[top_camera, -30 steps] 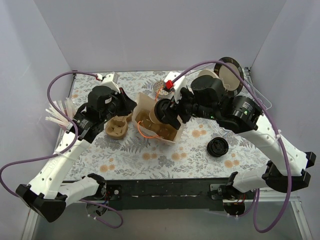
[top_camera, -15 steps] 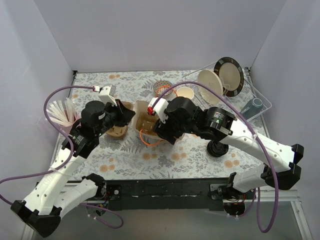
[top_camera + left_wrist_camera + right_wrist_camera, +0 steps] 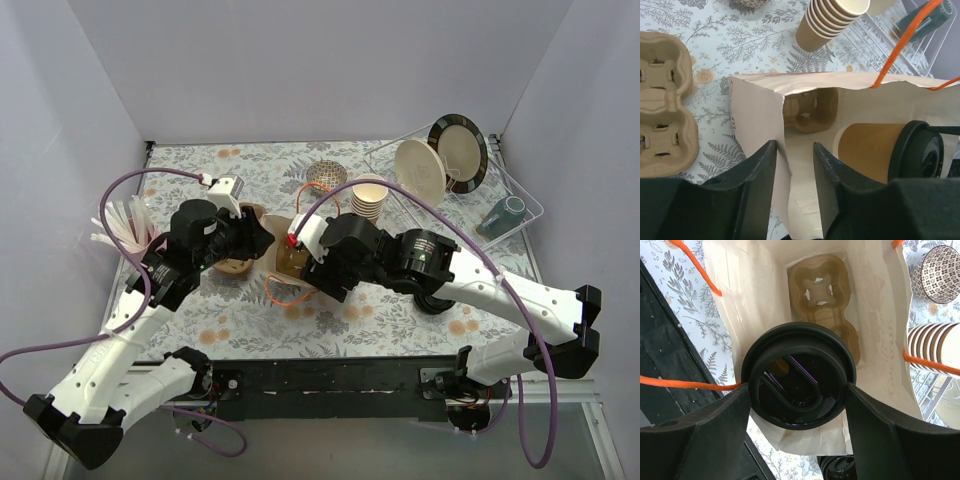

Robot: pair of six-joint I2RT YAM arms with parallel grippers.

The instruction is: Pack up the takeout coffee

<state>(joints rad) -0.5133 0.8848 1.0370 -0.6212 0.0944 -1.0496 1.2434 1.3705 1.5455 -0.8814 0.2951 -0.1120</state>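
Inside the bag [image 3: 740, 295] mouth, right fingers [image 3: 730, 425] clamp the takeout coffee [image 3: 799, 381]; left fingers [image 3: 760, 175] are open around its edge.

We look down from overhead on the table [image 3: 250, 310]; both wrist views peer close into the bag [image 3: 760, 130].

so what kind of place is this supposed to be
Probably a mock café takeout counter in a robot test cell: a stack of paper cups, a cardboard cup carrier, and a paper bag on a floral tabletop between plain walls.
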